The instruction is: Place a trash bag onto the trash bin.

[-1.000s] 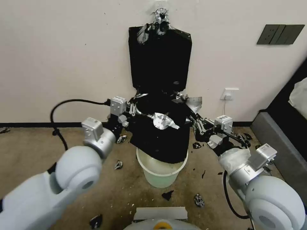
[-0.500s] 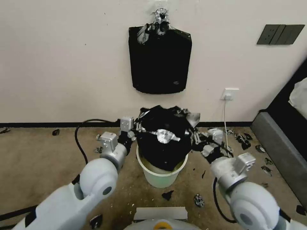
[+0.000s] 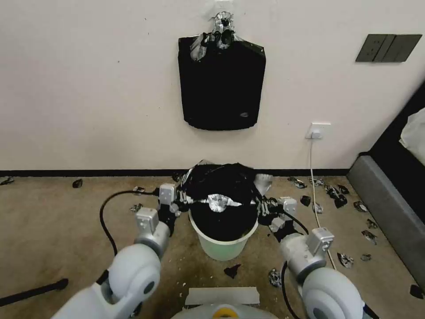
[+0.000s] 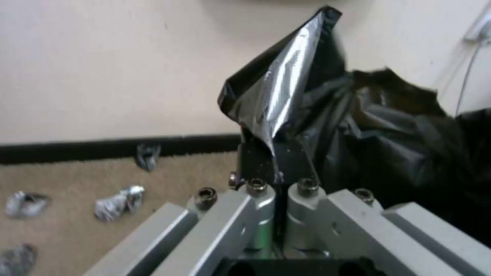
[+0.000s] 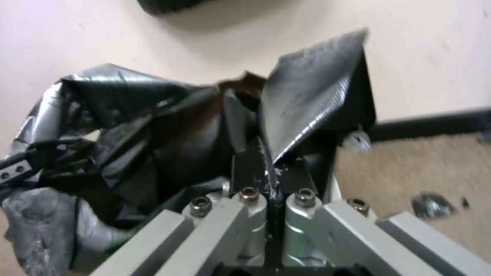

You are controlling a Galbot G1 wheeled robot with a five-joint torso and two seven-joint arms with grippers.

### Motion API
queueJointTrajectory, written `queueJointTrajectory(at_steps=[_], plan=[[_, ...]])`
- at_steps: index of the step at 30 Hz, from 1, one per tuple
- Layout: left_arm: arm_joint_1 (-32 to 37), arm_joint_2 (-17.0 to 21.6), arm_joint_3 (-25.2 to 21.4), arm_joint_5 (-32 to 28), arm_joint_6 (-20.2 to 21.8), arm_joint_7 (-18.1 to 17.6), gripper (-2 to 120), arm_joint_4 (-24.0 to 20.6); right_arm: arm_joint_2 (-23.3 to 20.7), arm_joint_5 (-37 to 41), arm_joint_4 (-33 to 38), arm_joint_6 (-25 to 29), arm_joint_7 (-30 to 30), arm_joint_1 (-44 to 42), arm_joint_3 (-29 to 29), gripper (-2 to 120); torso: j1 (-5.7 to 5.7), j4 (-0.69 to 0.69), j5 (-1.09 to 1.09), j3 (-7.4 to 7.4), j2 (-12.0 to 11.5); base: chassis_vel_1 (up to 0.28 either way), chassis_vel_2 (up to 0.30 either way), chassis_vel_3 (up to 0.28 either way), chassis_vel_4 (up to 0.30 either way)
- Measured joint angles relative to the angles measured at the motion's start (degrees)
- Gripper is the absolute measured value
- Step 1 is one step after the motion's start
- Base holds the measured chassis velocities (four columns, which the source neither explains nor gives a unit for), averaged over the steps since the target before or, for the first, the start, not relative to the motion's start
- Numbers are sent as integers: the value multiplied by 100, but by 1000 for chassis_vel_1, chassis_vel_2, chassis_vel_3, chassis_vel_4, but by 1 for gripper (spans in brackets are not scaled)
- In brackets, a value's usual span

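Note:
The glossy black trash bag [image 3: 221, 188] is stretched between my two grippers, and its lower part hangs inside the cream-white trash bin [image 3: 223, 246] on the carpet. At the bin's left rim my left gripper [image 3: 185, 198] is shut on the bag's left edge. At the right rim my right gripper [image 3: 262, 205] is shut on the bag's right edge. In the left wrist view the left gripper [image 4: 274, 163] pinches a shiny flap of the bag [image 4: 378, 134]. Likewise, the right wrist view has the right gripper [image 5: 267, 165] clamped on a fold of the bag [image 5: 153, 126].
A flat black bag pack [image 3: 221, 84] hangs on the wall above the bin. Several torn black scraps [image 3: 232, 270] lie on the carpet around it. A wall socket [image 3: 319, 130] with a white cable is at the right, beside dark furniture [image 3: 389, 199]. A black cable [image 3: 106, 212] loops at the left.
Both grippers have come down and closer together with the bag. Its lower part went from hanging above the bin to sitting inside it.

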Motion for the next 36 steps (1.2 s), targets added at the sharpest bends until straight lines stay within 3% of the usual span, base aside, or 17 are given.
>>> queueJointTrajectory(at_steps=[5,20,31,36], plan=[[307,-200,-33,158,-29,-14,0,161,129,-6,-103,-42,214,-218,-44,0,0,0,1,0,0,0,0,0,0],[1002,-502,-97,374,14,-270,0,-61,247,177,123,-827,1178,-364,-172,0,0,0,0,0,0,0,0,0,0],[1331,-296,-194,56,683,-368,0,-537,211,768,318,-1394,1717,-389,-100,0,1,0,0,0,0,0,0,0,0],[1348,-243,-192,-12,815,-369,0,-524,219,943,311,-1565,1800,-391,-83,0,1,0,0,0,0,0,0,0,0]])
